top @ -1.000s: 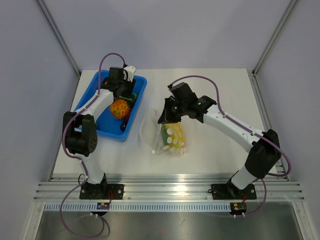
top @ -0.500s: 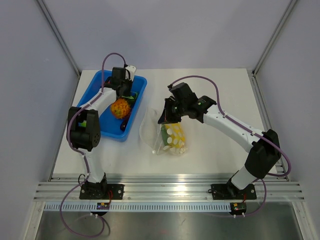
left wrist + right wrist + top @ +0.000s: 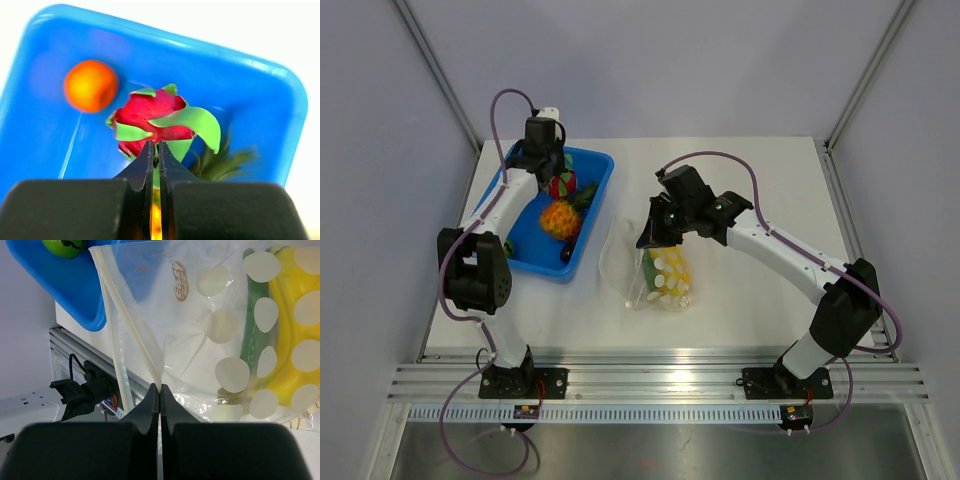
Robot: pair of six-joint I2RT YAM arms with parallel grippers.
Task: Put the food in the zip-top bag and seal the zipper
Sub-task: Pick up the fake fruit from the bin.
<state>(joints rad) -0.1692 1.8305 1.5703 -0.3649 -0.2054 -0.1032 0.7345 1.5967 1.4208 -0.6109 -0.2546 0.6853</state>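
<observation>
Table (image 3: 760, 300): carries the blue bin (image 3: 592, 222) at the left and the zip-top bag (image 3: 620, 265) near the centre, well apart from the right edge.

Bag: one yellow piece (image 3: 670, 275) with a green one beside it lies inside. The zipper (image 3: 131, 322) is unsealed and faces the bin.

Bin: holds an orange ball (image 3: 90, 85), a pineapple-like piece (image 3: 560, 217) and the pink-red fruit (image 3: 150, 112).

Right gripper (image 3: 160, 390): fingers pressed together on the bag's mouth edge at the zipper strip, holding it up.

Left gripper (image 3: 156, 150): fingers nearly together, pinching a green leaf at the base of the pink-red fruit, over the bin's far end.

Assessment: loading is under way, sealing not yet begun. The next move calls for opening the left gripper over the bin. The thin leaf grip may slip.
</observation>
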